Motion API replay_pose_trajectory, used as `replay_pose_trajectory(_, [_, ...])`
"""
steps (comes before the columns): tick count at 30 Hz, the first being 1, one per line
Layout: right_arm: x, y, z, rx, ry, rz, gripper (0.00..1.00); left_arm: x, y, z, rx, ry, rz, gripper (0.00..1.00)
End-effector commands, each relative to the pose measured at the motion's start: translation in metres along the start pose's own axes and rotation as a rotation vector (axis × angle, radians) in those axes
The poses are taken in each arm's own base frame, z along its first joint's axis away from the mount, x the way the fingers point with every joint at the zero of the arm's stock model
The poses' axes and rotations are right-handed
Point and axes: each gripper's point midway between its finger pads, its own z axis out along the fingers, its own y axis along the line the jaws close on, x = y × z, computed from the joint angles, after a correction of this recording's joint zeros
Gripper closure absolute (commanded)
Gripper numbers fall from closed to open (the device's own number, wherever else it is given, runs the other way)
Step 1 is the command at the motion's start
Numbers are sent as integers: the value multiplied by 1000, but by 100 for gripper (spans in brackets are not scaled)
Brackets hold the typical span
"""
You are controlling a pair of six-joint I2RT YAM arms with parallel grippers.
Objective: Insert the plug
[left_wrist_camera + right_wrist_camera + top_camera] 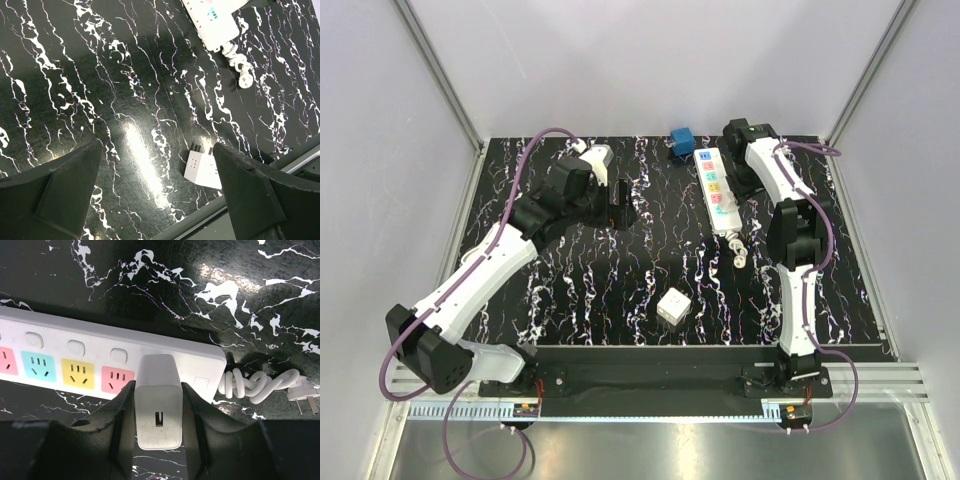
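Right gripper (158, 389) clamped on plug (157, 412), frame centre, over the right end of the strip (75, 347). Keep it square, line up the prongs, press straight in. Left gripper (156, 150) fingers wide apart, empty.

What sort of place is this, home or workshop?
Likely a robotics test cell: a left arm and right arm bolted at a marbled table, bare pale walls enclosing it, and the right pincer holding a white adapter at a power strip.
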Motion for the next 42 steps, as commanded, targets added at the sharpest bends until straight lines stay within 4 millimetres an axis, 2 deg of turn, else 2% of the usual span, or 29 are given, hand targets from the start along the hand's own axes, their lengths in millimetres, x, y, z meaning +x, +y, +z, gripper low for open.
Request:
replay_pose_trajectory(1, [-7, -10, -6, 34, -60, 19, 100, -15, -5, -9, 20, -70, 12, 1])
replay_pose_trajectory(7, [-4, -15, 1, 66, -74, 24, 100, -15, -6, -10, 25, -71, 11, 1])
replay_pose_trajectory(11, [7, -18, 15, 86, -53, 37, 100, -17, -4, -12, 15, -83, 11, 1])
replay_pose_trajectory(18, [19, -21, 25, 106, -69, 23, 100, -18, -4, -12, 14, -85, 13, 1])
replay_pose_trajectory(25, [10, -6, 2, 65, -161, -14, 100, -17, -5, -13, 18, -83, 10, 1])
replay_pose_trajectory(27, [11, -10, -3, 85, -188, -43, 100, -19, -5, -13, 19, -88, 8, 1])
replay_pose_trajectory(28, [12, -6, -3, 84, -203, -49, 100, -18, -4, -13, 16, -86, 7, 1])
replay_pose_trajectory(35, [25, -18, 6, 150, -255, -120, 100, -23, -3, -21, 5, -115, 6, 1])
replay_pose_trajectory(39, [30, -18, 9, 156, -275, -143, 100, -32, 8, -34, -58, -176, -18, 1])
replay_pose_trajectory(42, [35, -17, 11, 161, -287, -172, 100, -42, 31, -48, -170, -251, -65, 1])
